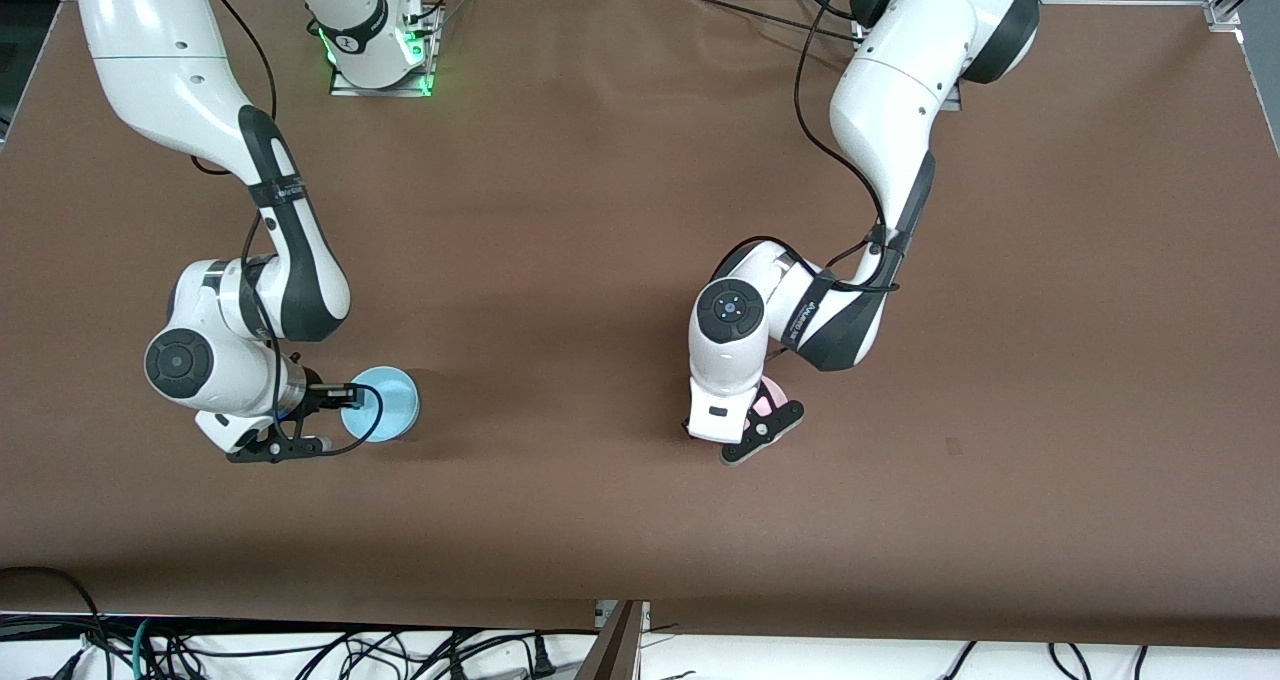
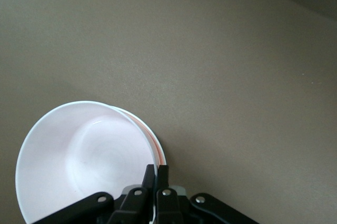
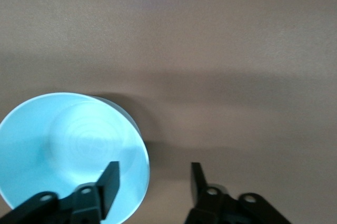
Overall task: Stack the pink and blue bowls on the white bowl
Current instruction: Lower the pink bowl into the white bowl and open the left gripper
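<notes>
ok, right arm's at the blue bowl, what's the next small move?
Probably shut the right gripper on the blue bowl. Its open fingers straddle the rim, one over the inside and one outside. The left gripper is shut on the pink bowl.

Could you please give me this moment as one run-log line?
left gripper: shut on pink bowl rim | right gripper: open, astride blue bowl rim | blue bowl: not yet stacked
</notes>
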